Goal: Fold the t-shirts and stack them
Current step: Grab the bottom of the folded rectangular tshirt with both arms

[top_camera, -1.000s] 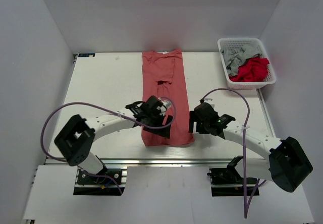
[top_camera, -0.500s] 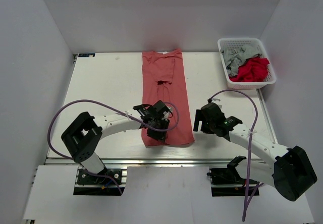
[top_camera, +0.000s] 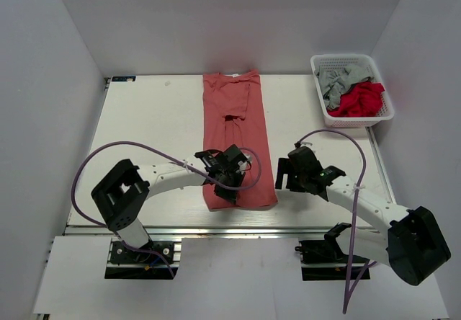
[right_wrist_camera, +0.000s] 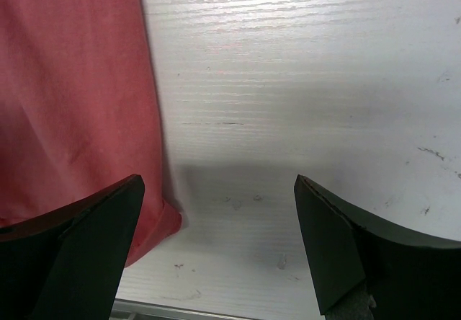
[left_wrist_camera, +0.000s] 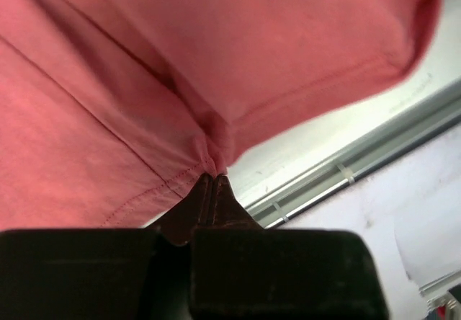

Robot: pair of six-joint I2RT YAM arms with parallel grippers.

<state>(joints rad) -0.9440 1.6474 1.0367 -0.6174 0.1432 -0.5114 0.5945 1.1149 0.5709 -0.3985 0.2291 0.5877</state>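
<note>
Left gripper (top_camera: 225, 190) closed at the near hem over the last second. It was clamped on a pinch of hem, with cloth puckered right at the closed fingertips in the wrist view (left_wrist_camera: 214, 179). The salmon t-shirt (top_camera: 234, 111) was already folded into a long strip, running away from that gripper to the table's (top_camera: 151, 125) far edge.

Right gripper (top_camera: 289, 181) had shifted slightly outward, off the shirt's edge. Jaws were wide apart and holding nothing, with only bare table between them. The shirt's near right corner (right_wrist_camera: 72, 82) sat by its left finger; I couldn't tell if they touched.

My read: the middle of the hem was secured, the right corner not yet, so the hem-to-collar fold wasn't ready to start.

The basket (top_camera: 317, 82), well beyond the right gripper, held a grey garment (top_camera: 338, 78) and a red garment (top_camera: 358, 100), both unfolded.

Writing: none legible. The white neck tag (top_camera: 234, 75) and the dark sticker (top_camera: 124, 78) at the far left table corner were too small to read.
</note>
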